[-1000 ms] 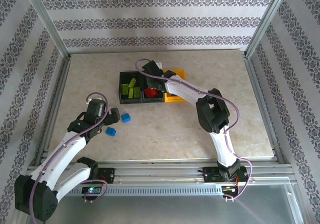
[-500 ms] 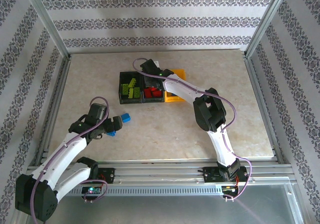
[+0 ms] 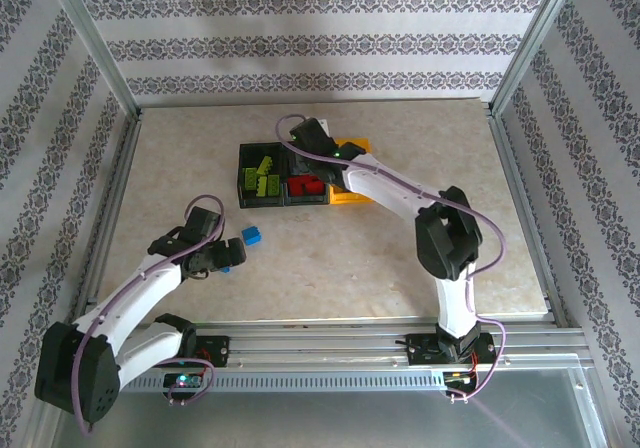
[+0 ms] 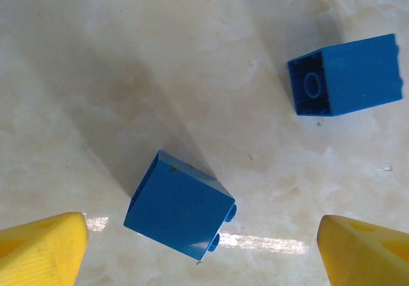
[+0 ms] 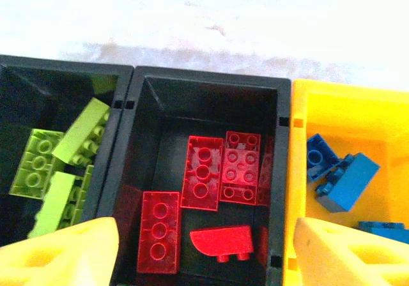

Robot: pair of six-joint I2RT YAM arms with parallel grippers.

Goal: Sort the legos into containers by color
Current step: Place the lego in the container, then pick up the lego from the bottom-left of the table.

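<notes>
Three joined containers sit mid-table: a black bin [image 5: 64, 66] holding lime legos [image 5: 77, 139], a black bin [image 5: 211, 78] holding several red legos [image 5: 203, 171], and a yellow bin [image 5: 348, 104] holding blue legos [image 5: 348, 180]. My right gripper [image 5: 204, 254] hangs open and empty over the red bin, above a curved red piece [image 5: 223, 242]. My left gripper [image 4: 204, 251] is open low over the table, and a blue brick [image 4: 180, 206] lies on its side between the yellow fingertips [image 4: 45, 248], untouched. A second blue brick [image 4: 348, 75] lies farther off.
In the top view the bin row [image 3: 243, 150] stands at centre back, with the right gripper [image 3: 312, 163] over it. The left gripper [image 3: 226, 258] is near the front left, beside the loose blue brick [image 3: 251, 235]. Metal frame posts and patterned walls bound the table.
The right gripper has opened and the red piece now lies in the middle bin. The left arm swung down and forward onto the nearer blue brick, its jaws narrowing slightly.
</notes>
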